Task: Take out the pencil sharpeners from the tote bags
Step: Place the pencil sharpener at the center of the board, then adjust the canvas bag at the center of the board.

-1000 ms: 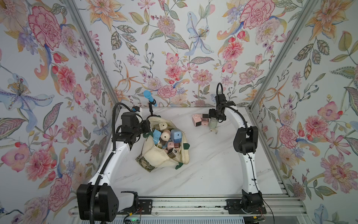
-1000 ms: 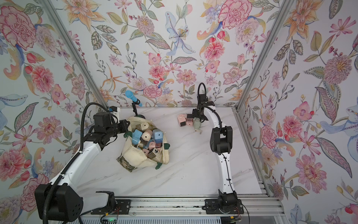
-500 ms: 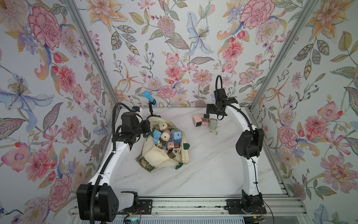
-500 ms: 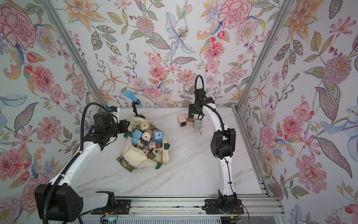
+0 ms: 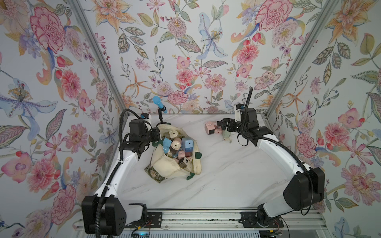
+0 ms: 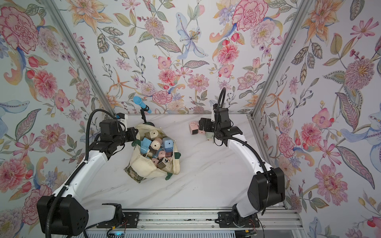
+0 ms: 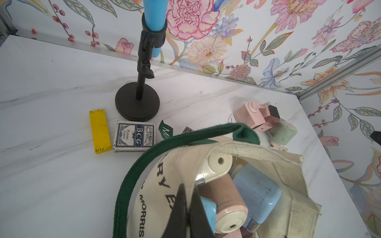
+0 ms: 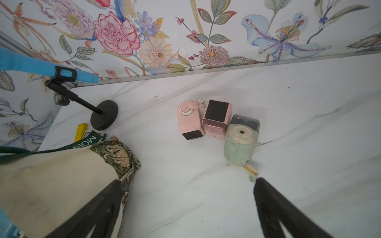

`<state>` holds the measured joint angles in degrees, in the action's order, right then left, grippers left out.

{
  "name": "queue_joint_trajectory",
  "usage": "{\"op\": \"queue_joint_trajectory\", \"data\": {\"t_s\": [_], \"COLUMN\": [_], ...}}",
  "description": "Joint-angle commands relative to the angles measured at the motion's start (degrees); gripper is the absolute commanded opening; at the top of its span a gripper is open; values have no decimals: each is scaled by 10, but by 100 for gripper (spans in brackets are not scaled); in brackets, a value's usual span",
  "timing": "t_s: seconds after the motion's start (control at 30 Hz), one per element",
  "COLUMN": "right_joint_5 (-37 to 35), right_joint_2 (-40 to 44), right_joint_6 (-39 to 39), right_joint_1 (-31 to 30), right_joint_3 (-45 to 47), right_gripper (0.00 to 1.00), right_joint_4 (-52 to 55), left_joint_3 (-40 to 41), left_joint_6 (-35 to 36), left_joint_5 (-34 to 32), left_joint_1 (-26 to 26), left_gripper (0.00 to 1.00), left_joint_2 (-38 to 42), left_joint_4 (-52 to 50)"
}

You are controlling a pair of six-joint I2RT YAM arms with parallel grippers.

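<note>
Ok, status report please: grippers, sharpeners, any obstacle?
Left gripper shut on tote bag rim. Right gripper open, empty, beside three sharpeners on table. Many sharpeners inside bag. Nothing blocks bag mouth.

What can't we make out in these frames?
- Pencil sharpeners: those deep in the tote bag, both top views, buried under the top layer and canvas; no count.
- Playing card deck, yellow bar: missing from both top views, behind the left arm and bag; right wrist view shows only slivers past the green tag.
- Bag lettering: left wrist view, cut by a fold and the left gripper.
</note>
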<state>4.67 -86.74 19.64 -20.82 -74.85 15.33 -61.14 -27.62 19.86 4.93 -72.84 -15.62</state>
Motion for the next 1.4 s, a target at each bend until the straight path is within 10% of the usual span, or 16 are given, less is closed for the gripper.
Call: {"op": "queue_joint_trajectory", "data": {"t_s": [0.0,0.27,0.63,0.87,1.37], "right_joint_5": [75,97,41,84,203], "right_joint_2": [28,16,-71,-100,-113], "right_joint_6": [3,-39,-65,-78,-148], "right_joint_1": [-59,-195,-225,-256,-340], "right_joint_3": [34,103,103,86,50], "right_gripper": [87,80,60,0,0], "right_joint_4": [-93,-104,-82,-72,-52], "left_joint_3": [-7,-5,-2,-7,-117], "left_joint_6": [11,11,14,12,79], "left_joint_5": [-1,1,-1,-14,-120], "left_joint_1": [1,3,5,26,68], "left_gripper": [0,0,0,0,0], "left_joint_2": [11,17,13,2,-49], "left_joint_4": [3,6,6,3,7]}}
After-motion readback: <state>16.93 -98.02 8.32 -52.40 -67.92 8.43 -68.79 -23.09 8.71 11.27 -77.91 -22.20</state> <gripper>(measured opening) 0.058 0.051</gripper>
